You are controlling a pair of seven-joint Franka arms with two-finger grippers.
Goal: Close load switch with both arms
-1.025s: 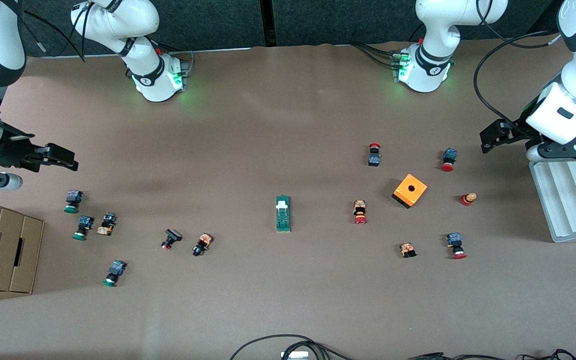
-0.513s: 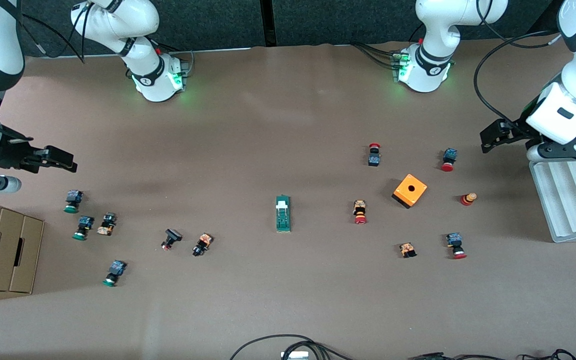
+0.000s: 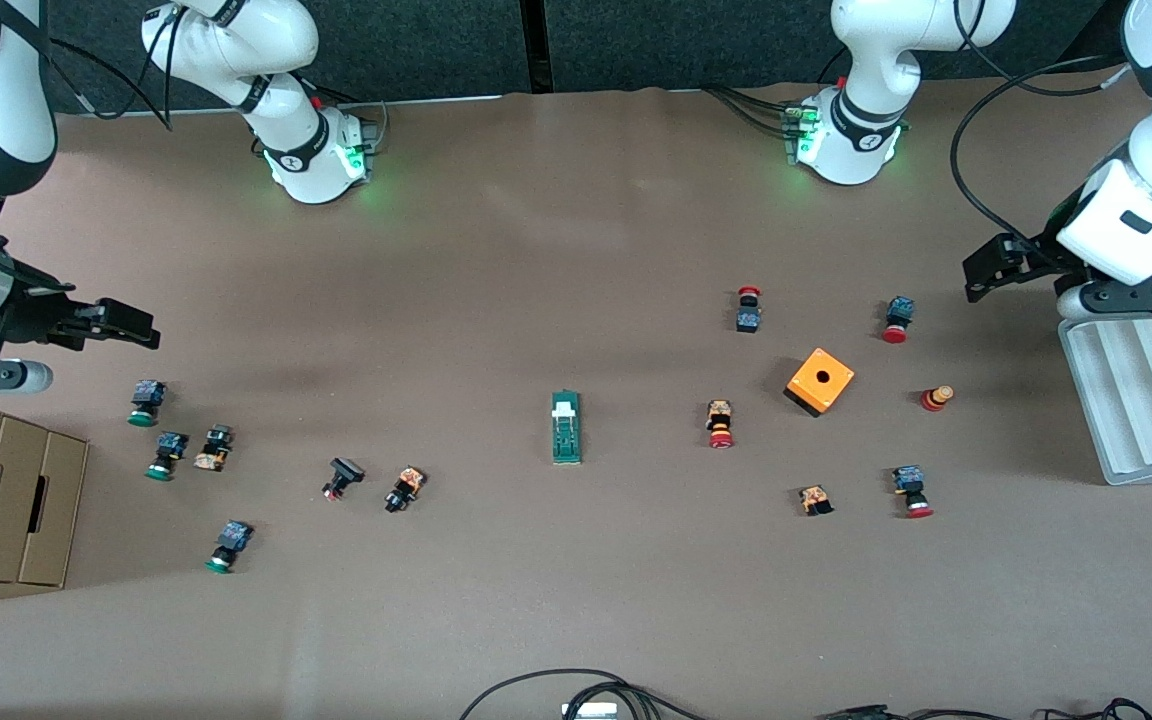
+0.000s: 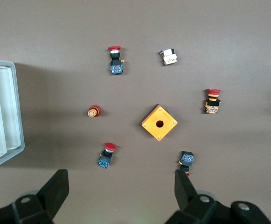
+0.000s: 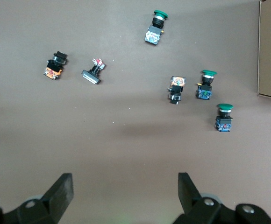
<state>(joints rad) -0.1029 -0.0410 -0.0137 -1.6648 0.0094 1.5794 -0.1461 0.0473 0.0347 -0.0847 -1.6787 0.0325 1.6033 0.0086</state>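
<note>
The left gripper (image 4: 119, 191) and the right gripper (image 5: 125, 193) are hanging fully spread and empty, well apart from the load switch (image 3: 566, 427), a narrow dark-green block with a white lever, which is lying flat on the brown matte table (image 3: 576, 250) well apart from the orange cube (image 3: 820, 381).

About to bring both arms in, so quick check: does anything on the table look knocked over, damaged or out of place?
Nothing stands out. The load switch lies flat mid-table, apart from the scattered push buttons and the orange cube. Left gripper and right gripper are open at their own ends of the table, holding nothing.
</note>
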